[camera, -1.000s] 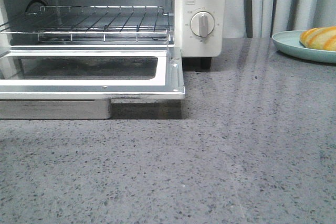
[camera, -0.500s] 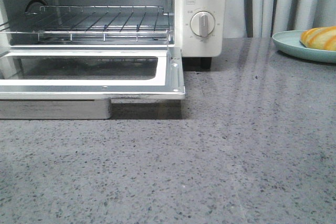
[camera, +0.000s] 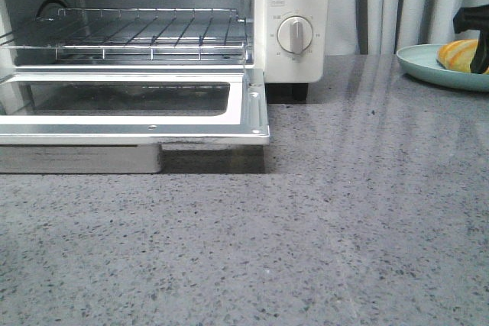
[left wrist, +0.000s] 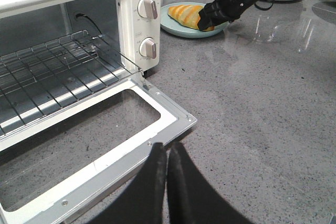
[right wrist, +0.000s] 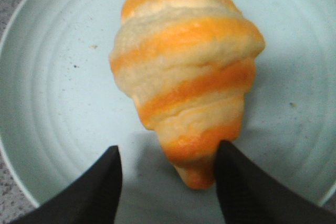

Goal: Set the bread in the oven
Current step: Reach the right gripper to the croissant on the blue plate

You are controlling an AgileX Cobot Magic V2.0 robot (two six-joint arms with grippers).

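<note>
**Open jaws over the roll, oven door down**

Pictured on a pale green plate (right wrist: 47,103) at the far right edge of the front view: the bread (right wrist: 186,77), striped orange and cream, tapered end pointing at the right gripper (right wrist: 168,182). Fingers spread apart — one beside the roll's tip, touching or nearly so, the other clear over bare plate.

Across the upper left of the front view, the oven (camera: 294,5), white, door (camera: 134,108) dropped flat with its metal edge jutting over the grey speckled counter (camera: 306,250). Wire rack (camera: 130,32) bare inside. Wide stretch of open counter between door corner and plate rim.

Low in the left wrist view, the left gripper (left wrist: 167,166) — fingers pressed together, holding nothing, just off the door's front edge.
</note>
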